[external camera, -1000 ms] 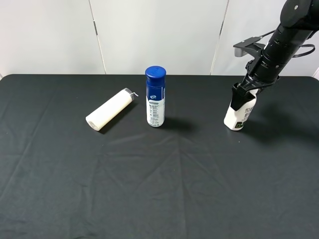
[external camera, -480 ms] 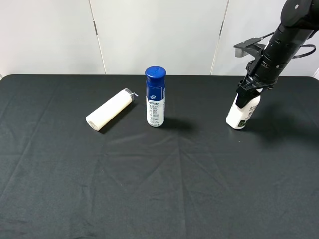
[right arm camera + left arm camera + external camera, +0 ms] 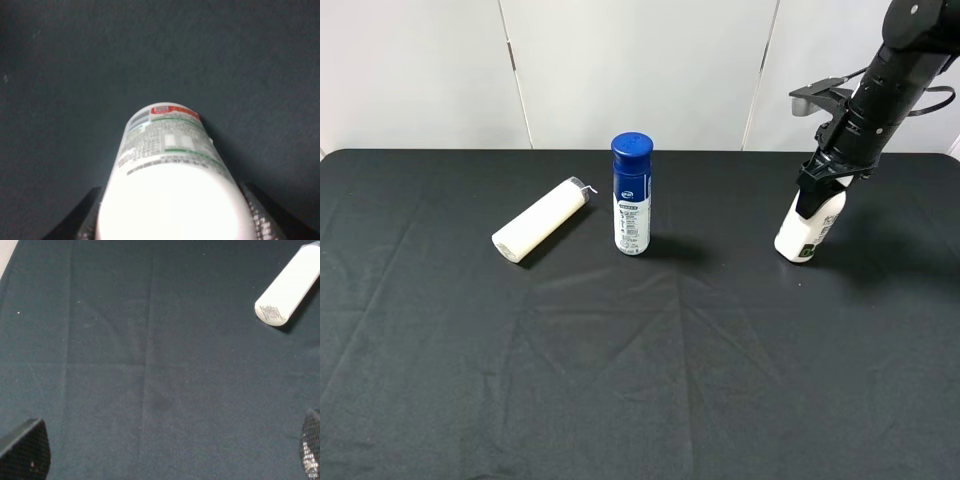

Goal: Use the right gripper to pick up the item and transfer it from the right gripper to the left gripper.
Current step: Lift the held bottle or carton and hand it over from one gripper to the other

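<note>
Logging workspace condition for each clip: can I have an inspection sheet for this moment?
Surface: black cloth-covered table, creased.
Job's things: small white plastic bottle with green-and-black label, leaning, top between the jaws of the right gripper.
Clutter: cream-white clear-capped cylinder tube lying on its side; taller blue-capped bottle standing upright.
Grippers: right shut on that bottle; left gripper open, holding nothing.
Cables: thin black cable beside the right arm.
Surroundings: white panelled wall behind.
</note>
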Robot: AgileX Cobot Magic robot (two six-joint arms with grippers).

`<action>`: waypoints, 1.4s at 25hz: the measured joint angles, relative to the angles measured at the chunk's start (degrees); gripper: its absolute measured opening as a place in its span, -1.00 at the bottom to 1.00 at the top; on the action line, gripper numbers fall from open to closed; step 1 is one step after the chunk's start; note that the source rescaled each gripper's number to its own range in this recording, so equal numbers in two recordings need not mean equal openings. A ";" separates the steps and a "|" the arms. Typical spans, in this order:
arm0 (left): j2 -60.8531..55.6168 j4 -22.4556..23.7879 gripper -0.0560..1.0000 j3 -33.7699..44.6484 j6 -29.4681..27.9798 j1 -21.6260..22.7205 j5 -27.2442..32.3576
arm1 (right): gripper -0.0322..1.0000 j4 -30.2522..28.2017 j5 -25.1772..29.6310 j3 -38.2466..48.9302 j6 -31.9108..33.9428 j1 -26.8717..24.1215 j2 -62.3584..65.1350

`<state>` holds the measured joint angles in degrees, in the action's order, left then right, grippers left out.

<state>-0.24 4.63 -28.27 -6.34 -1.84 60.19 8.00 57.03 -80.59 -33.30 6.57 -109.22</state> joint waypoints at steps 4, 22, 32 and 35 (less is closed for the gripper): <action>0.00 0.00 1.00 0.00 0.00 0.00 -0.05 | -0.92 -0.04 4.48 -3.18 1.85 0.00 -0.15; 0.00 0.00 1.00 0.00 0.00 0.00 -0.05 | -0.92 2.37 12.28 -10.10 9.47 0.00 2.90; 0.00 0.00 1.00 0.00 0.00 0.00 -0.05 | -0.92 2.97 12.39 -10.10 11.26 0.35 5.90; 0.00 0.00 1.00 0.00 0.00 0.00 -0.05 | -0.92 2.76 12.45 -10.10 11.70 1.53 6.90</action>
<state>-0.24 4.63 -28.27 -6.34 -1.84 60.13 10.76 69.48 -90.69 -21.59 8.11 -102.32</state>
